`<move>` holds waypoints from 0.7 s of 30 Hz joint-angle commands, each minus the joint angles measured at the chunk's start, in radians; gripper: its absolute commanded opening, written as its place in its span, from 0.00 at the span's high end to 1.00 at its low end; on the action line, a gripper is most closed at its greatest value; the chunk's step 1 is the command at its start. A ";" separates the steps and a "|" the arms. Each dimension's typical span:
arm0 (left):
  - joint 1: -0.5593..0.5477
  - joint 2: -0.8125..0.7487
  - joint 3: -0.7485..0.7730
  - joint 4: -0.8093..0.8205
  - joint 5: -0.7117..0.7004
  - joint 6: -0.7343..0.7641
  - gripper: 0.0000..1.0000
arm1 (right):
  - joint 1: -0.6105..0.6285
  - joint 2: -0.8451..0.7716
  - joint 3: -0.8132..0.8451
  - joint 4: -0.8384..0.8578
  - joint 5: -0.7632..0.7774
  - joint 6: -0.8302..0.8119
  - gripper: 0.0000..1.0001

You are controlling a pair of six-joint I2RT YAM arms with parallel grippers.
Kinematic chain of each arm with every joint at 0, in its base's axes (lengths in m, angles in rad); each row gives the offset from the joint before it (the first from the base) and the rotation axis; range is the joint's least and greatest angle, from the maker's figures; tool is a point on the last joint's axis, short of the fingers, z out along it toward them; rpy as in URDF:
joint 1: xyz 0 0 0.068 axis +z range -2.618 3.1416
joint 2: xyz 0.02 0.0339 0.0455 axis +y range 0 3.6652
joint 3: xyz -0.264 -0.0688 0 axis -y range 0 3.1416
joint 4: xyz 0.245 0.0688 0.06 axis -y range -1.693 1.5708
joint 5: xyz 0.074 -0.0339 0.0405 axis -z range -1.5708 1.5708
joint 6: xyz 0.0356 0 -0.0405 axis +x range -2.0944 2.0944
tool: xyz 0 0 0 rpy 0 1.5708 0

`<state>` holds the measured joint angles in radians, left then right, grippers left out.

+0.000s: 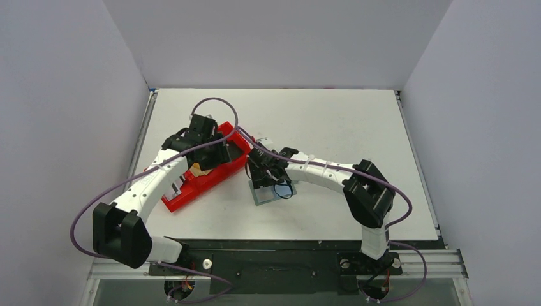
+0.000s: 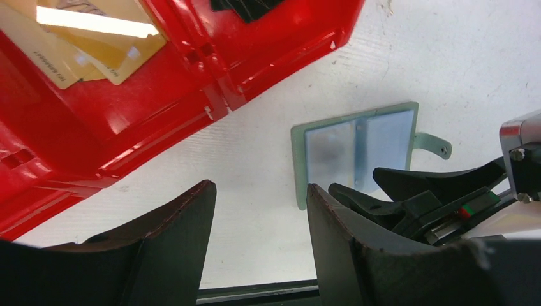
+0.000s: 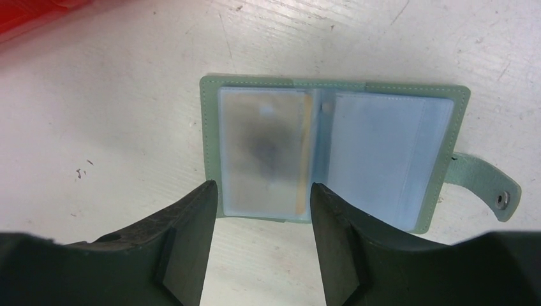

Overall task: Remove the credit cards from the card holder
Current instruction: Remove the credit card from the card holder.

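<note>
Lies open and flat on the white table (image 3: 96, 127): the card holder (image 3: 332, 153), just beside the red tray (image 2: 147, 115) but apart from it. Shows two clear pockets side by side, with the long axis running left to right across the right wrist view and the snap tab (image 3: 491, 191) sticking out at the right end.

Hovers right over the near edge of the left pocket: the right gripper (image 3: 261, 188), fingers about half open, nothing between them. Impossible to tell whether touching the holder or just above it. Along the inner side of that pocket, a thin tan strip, probably a credit card (image 3: 307, 153) not yet pulled out. No clear sign of anything in the right pocket, though the plastic is hazy.

Hangs over the edge of the tray: the left gripper (image 2: 259, 191), likewise half open and empty, with the holder ahead and to its right. In one tray compartment, tan-yellow credit cards (image 2: 96, 44) already out.

Clearly nearer for the next pull: the right arm. Hard to say which way the pocket mouth faces.
</note>
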<state>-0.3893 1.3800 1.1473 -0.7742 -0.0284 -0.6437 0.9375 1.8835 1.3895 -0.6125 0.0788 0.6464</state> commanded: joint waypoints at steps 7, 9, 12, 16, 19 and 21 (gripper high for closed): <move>0.110 -0.092 -0.039 0.010 0.028 -0.016 0.48 | 0.026 0.078 0.073 0.012 -0.014 -0.022 0.44; 0.121 -0.100 -0.051 0.017 0.028 -0.020 0.48 | 0.030 0.089 0.071 0.010 -0.013 -0.020 0.43; 0.137 -0.109 -0.064 0.026 0.058 -0.025 0.48 | 0.037 0.104 0.075 0.006 -0.004 -0.019 0.43; 0.144 -0.112 -0.075 0.031 0.071 -0.024 0.48 | 0.049 0.123 0.095 -0.020 0.032 -0.024 0.42; 0.145 -0.114 -0.074 0.034 0.077 -0.024 0.48 | 0.060 0.139 0.109 -0.052 0.071 -0.026 0.42; 0.145 -0.113 -0.075 0.035 0.077 -0.024 0.48 | 0.066 0.145 0.121 -0.069 0.109 -0.028 0.42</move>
<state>-0.2516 1.2957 1.0721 -0.7708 0.0296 -0.6632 0.9848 2.0106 1.4582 -0.6445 0.0994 0.6346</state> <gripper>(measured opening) 0.522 0.580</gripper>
